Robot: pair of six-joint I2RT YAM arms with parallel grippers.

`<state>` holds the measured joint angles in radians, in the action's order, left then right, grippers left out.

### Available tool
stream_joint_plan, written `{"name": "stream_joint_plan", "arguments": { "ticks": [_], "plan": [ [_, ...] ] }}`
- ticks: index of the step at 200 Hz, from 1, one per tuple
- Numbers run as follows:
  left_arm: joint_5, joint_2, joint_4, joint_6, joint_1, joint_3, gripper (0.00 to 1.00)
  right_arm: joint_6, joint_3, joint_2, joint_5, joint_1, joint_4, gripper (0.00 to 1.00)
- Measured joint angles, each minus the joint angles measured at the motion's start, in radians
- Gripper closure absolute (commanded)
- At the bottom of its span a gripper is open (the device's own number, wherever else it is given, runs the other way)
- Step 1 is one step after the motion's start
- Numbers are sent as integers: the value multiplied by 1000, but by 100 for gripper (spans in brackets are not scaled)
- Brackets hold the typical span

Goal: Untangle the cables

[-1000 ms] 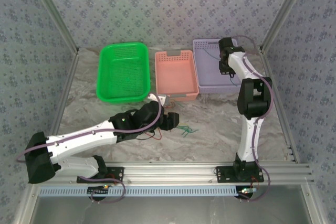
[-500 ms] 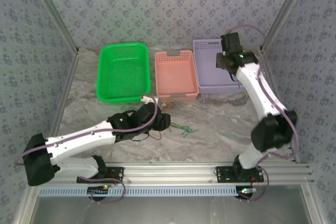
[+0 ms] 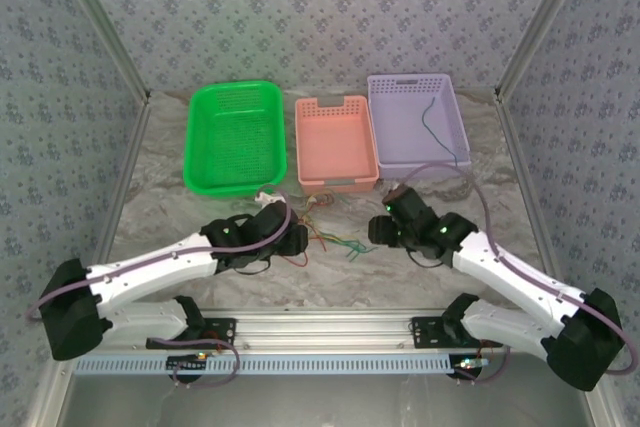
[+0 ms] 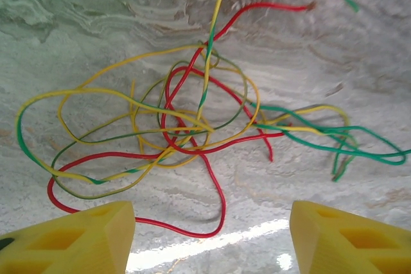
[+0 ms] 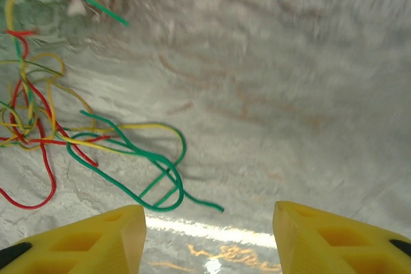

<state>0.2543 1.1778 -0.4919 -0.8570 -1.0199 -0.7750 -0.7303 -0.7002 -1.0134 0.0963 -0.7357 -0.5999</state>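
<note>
Three perforated plastic baskets in a row: green basket [image 3: 235, 87], pink basket [image 3: 337, 184], lavender basket [image 3: 408, 78], which holds one thin blue cable [image 3: 440, 137]. Nearer, one loose tangle of red, yellow and green cables [image 3: 335, 244] [image 4: 192, 120] [image 5: 96, 139] lies on the marbled table [image 3: 160, 207] between the left gripper [image 3: 290, 240] [image 4: 212, 222] and the right gripper [image 3: 380, 230] [image 5: 209, 229], both spread wide and empty.

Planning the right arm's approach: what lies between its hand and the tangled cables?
Nothing; in the right wrist view, bare marbled grey tabletop separates the right hand from the thin green cable loop at the tangle's edge.
</note>
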Motion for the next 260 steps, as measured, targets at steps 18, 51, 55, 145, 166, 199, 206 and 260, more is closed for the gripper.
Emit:
{"name": "stream_joint_plan", "arguments": {
  "ticks": [18, 51, 55, 145, 166, 199, 206, 260],
  "plan": [
    [-7, 70, 17, 5, 1, 0, 33, -109, 74, 0, -34, -14, 69, 43],
    [-6, 163, 62, 11, -2, 0, 34, -295, 148, 9, -50, -54, 155, 43],
    [-6, 171, 70, 12, -3, 0, 34, -315, 158, 13, -48, -56, 168, 44],
    [5, 250, 195, 26, -38, -3, 34, -670, 317, 38, -22, -52, 426, 59],
    [5, 264, 213, 29, -43, -13, 30, -722, 326, 19, -3, -52, 465, 62],
    [22, 303, 259, 25, -32, -38, 28, -764, 328, -51, 13, -51, 512, 67],
    [24, 315, 266, 24, -26, -43, 28, -771, 328, -67, 17, -51, 520, 68],
    [45, 470, 310, 9, 20, -99, 53, -797, 328, -126, 66, -51, 544, 100]
  ]
}}
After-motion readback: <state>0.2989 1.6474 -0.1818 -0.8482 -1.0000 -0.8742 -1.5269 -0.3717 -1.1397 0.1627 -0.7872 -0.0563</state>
